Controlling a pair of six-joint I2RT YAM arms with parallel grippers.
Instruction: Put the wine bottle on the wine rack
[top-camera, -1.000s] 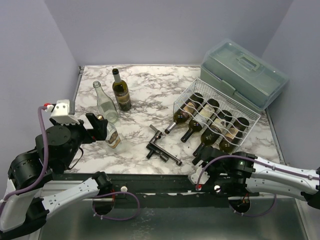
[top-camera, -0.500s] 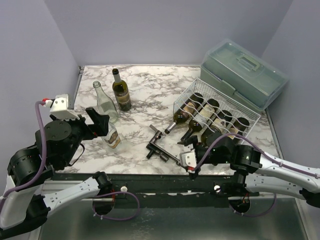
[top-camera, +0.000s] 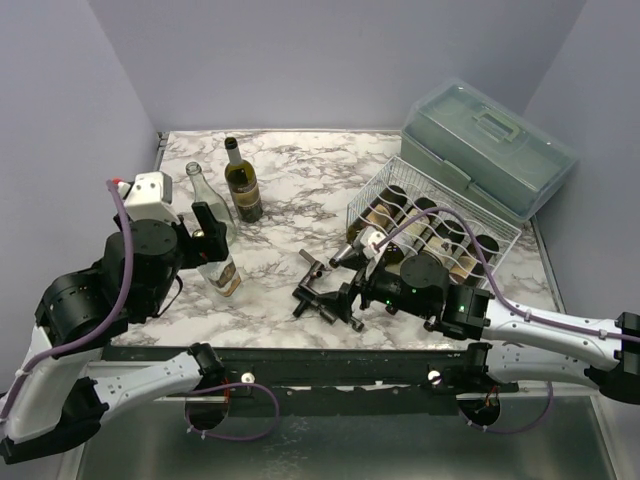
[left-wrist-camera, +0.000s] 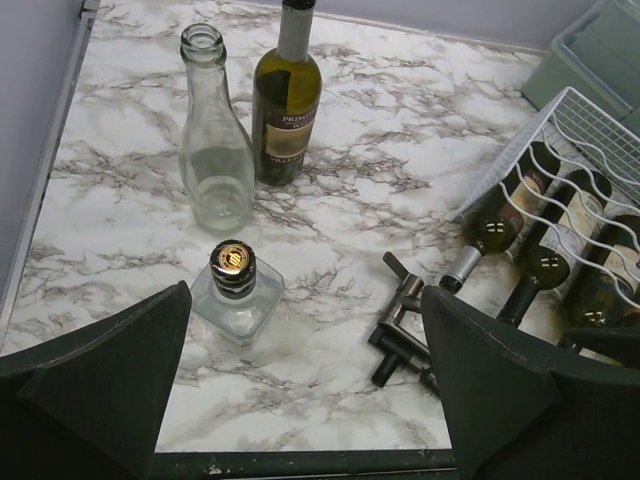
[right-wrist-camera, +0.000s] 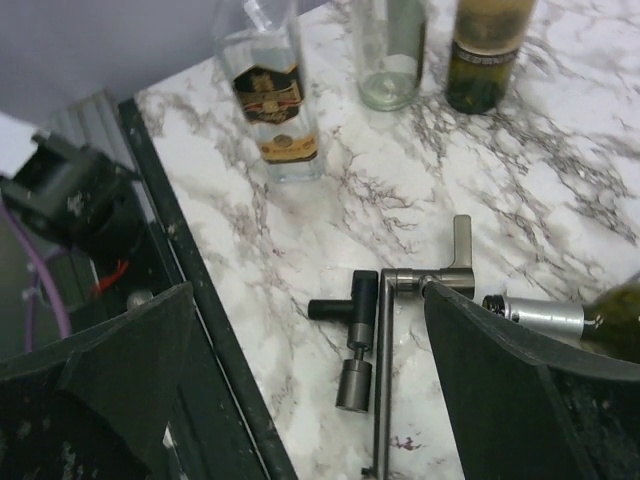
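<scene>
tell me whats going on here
Wine bottles are being loaded onto a rack; four bottles already lie in it. A wine bottle, a clear bottle and a small bottle stand at left. The left gripper hangs open above the small bottle, the right gripper open above a metal tool. Neither holds anything.

left claw (left-wrist-camera: 305, 385) wide open, empty, held high; right claw (right-wrist-camera: 310, 385) wide open, empty, well above the table, pointing left.
</scene>
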